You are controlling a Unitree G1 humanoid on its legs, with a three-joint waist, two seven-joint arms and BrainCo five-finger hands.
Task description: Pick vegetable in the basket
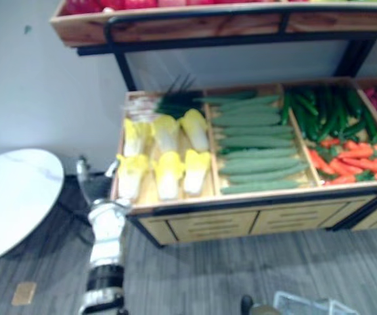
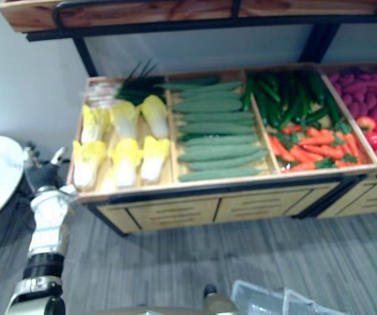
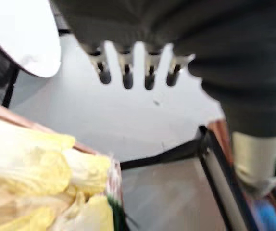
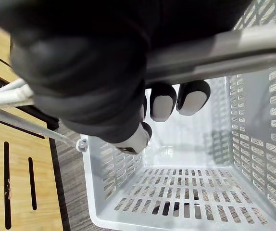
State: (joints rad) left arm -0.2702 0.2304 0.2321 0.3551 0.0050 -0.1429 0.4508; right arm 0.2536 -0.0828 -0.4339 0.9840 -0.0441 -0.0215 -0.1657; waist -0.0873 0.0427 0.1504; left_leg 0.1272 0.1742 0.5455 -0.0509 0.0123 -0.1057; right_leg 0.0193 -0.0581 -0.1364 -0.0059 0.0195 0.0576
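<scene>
So the left hand [image 1: 94, 186] is hovering at the left-centre of the frame, just beside the left end of the wooden produce stand [image 1: 241, 205]. Can't tell if it's actually touching the wood. In its wrist view the fingers [image 3: 127, 77] are sticking out straight and spread, gripping nothing, with the cabbages [image 1: 166, 155] showing just past them.

The cabbages are lying in two rows in the stand's leftmost compartment, mid-frame, with some dark green leafy stalks [image 1: 175, 100] poking out behind them. The cucumbers [image 1: 254, 146] are piling up in the next compartment to the right. After that, long dark green vegetables [image 1: 326, 108] are sitting behind a heap of carrots [image 1: 353, 159]. All the veg is sitting on the stand, none in either hand.

The right hand [image 4: 80, 72] is curling its fingers [image 4: 163, 102] round the handle [image 4: 224, 52] of the pale slotted basket [image 4: 253, 159], so it's carrying that. The basket's rim is peeking in at the bottom right of the left eye view.

A round white table [image 1: 11, 197] is standing at the far left, near the hand.
</scene>
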